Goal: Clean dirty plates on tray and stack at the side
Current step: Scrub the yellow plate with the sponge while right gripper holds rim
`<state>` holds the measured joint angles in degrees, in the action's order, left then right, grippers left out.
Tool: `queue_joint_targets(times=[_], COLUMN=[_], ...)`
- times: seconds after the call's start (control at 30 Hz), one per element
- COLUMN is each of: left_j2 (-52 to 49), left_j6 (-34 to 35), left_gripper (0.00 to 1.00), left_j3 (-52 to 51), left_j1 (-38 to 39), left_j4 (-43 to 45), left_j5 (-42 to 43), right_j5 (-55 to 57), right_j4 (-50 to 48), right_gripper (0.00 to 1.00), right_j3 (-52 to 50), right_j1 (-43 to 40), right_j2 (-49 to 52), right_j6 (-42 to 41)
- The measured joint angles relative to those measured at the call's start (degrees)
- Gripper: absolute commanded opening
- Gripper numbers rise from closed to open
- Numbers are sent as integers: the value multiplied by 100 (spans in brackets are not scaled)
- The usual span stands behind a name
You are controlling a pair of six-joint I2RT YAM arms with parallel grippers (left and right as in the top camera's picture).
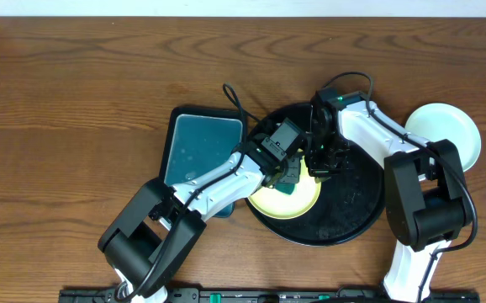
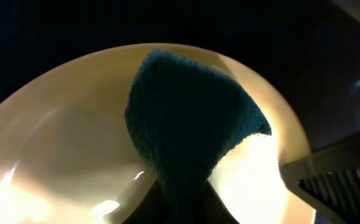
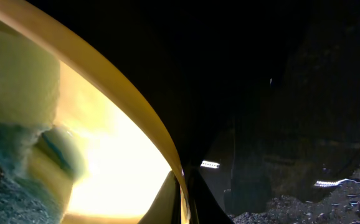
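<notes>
Pale yellow plate (image 1: pixel 292 207), overhead view: it lies inside the black tray (image 1: pixel 354 204), on the tray's left part, towards the robot's edge of the table (image 1: pixel 75 101). The tray sits near the middle of the table. A teal tray (image 1: pixel 201 151) lies just beside the black tray's left rim. A mint-white plate (image 1: pixel 450 135) rests on bare wood off the black tray's right side, towards the right edge of the table; whether more than one plate is stacked there cannot be told. The left hand (image 1: pixel 291 175) is over the yellow plate, with a sponge (image 1: pixel 286 188) beneath it. The right hand (image 1: pixel 319 168) is at the right rim of the same plate.

Left wrist view: the pale yellow plate (image 2: pixel 61 143) fills the frame with the black tray (image 2: pixel 261 25) behind it. The left hand (image 2: pixel 183 208) is clenched on the sponge (image 2: pixel 192 124), whose dark teal face points down into the plate's bowl.

Right wrist view: the rim of the pale yellow plate (image 3: pixel 114 102) runs diagonally across the frame and passes between the fingers of the right hand (image 3: pixel 186 202), which is clenched on it. The sponge (image 3: pixel 18 87), yellow-green above and teal below, is inside the plate at the left. The black tray (image 3: pixel 329 208) shows wet specks at lower right.
</notes>
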<state>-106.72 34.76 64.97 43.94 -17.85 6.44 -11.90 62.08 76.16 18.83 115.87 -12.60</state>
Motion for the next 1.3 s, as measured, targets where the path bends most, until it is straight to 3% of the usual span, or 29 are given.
queue_joint_targets(times=[0.37,0.73,1.3], left_j2=[0,0,-2], left_j6=[280,297,319], left_gripper=[8,7,8], left_j3=[-2,-9,-22], left_j1=[234,382,118], left_j4=[-2,-767,-275], left_j5=[96,142,-238], right_j5=[0,0,-2], right_j4=[0,2,4], right_gripper=[3,2,2], right_j3=[0,0,0], right_j1=[0,0,0], right_j2=[0,0,0], right_j6=[0,0,0])
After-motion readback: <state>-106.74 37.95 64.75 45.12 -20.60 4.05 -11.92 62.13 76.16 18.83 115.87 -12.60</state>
